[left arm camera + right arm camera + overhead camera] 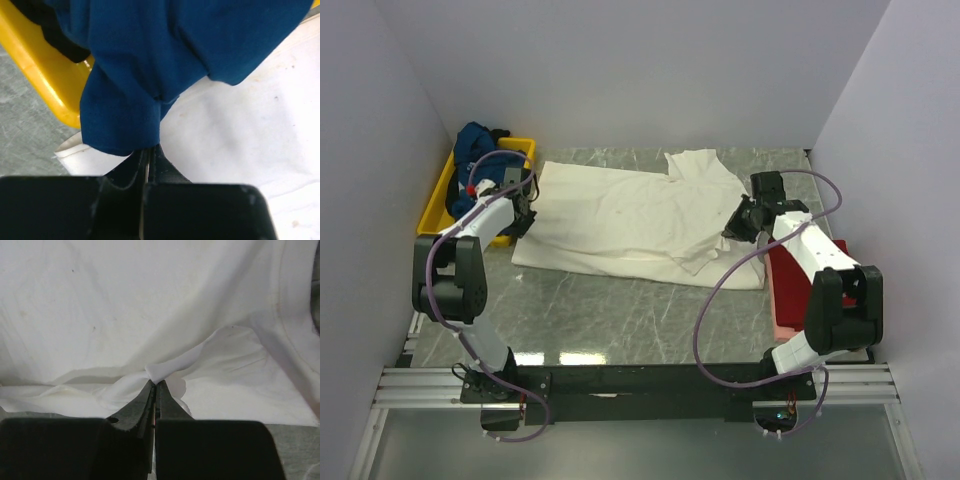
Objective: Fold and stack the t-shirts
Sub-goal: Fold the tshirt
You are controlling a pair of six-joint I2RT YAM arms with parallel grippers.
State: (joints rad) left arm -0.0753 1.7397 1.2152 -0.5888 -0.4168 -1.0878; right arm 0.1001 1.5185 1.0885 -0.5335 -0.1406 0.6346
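Note:
A cream-white t-shirt point(630, 215) lies spread out across the middle of the table. My right gripper point(733, 224) is shut on a raised pinch of it near its right side point(156, 381). A dark teal-blue t-shirt point(480, 143) is heaped in the yellow tray. In the left wrist view a lobe of this blue shirt point(150, 70) hangs over the white shirt point(240, 145). My left gripper point(150, 148) is shut at the blue hem, which covers its tips. In the top view the left gripper point(525, 212) is at the white shirt's left edge. A red t-shirt point(783, 268) lies on a pale pink one point(786, 322) under my right arm.
The yellow tray point(438, 205) stands at the back left, against the left wall; its rim shows in the left wrist view point(47, 85). White walls close in the table on the left, back and right. A black rail runs along the near edge.

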